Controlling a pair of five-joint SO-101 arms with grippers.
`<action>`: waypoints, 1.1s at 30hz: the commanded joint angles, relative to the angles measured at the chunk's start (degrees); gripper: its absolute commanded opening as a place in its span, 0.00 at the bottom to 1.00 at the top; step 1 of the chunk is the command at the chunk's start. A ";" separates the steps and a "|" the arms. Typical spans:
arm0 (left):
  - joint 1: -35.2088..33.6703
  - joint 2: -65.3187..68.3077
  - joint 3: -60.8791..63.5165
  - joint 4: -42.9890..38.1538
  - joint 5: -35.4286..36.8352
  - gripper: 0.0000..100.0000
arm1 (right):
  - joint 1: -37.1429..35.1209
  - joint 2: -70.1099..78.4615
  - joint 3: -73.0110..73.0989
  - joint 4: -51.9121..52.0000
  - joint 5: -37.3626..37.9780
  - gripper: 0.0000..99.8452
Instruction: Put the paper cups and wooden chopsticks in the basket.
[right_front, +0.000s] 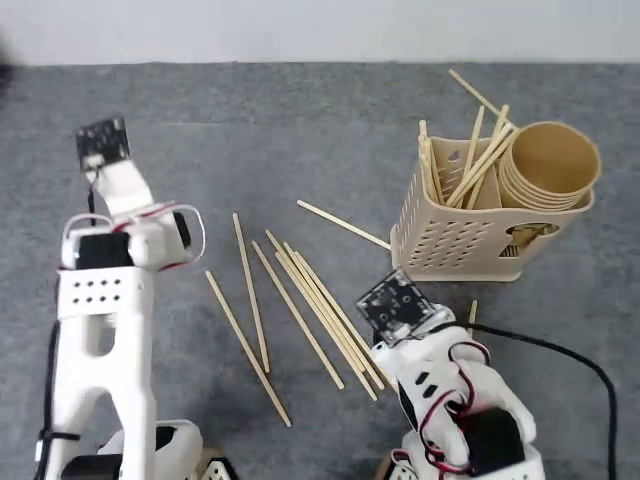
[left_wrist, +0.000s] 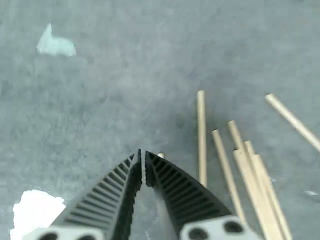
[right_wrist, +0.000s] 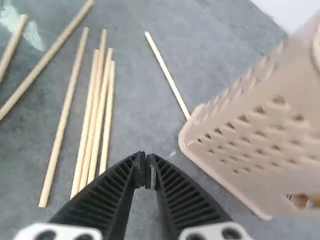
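Observation:
The beige perforated basket (right_front: 455, 238) stands at the right and holds a stack of paper cups (right_front: 550, 165) and several wooden chopsticks (right_front: 470, 165). More chopsticks (right_front: 320, 310) lie loose on the grey mat in the middle, and one single chopstick (right_front: 342, 224) lies just left of the basket. My left gripper (left_wrist: 141, 156) is shut and empty, low over the mat beside the ends of the loose chopsticks (left_wrist: 227, 160). My right gripper (right_wrist: 145, 159) is also shut, between a bundle of chopsticks (right_wrist: 97, 110) and the basket's wall (right_wrist: 260, 145).
The left arm (right_front: 110, 270) stands at the left edge, the right arm (right_front: 440, 380) at the front centre with its cable (right_front: 560, 350) trailing right. A short chopstick (right_front: 472, 315) lies in front of the basket. Open grey mat stretches across the back.

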 joint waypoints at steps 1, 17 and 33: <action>-0.44 -2.29 6.02 -6.68 -0.53 0.01 | -2.15 10.51 -8.35 -0.13 1.85 0.01; -9.41 -2.29 17.01 -6.59 -12.57 0.01 | -6.37 76.62 -49.58 0.84 5.45 0.03; -9.76 -16.97 31.34 -14.33 -13.27 0.01 | -2.24 122.24 -98.29 10.24 5.45 0.23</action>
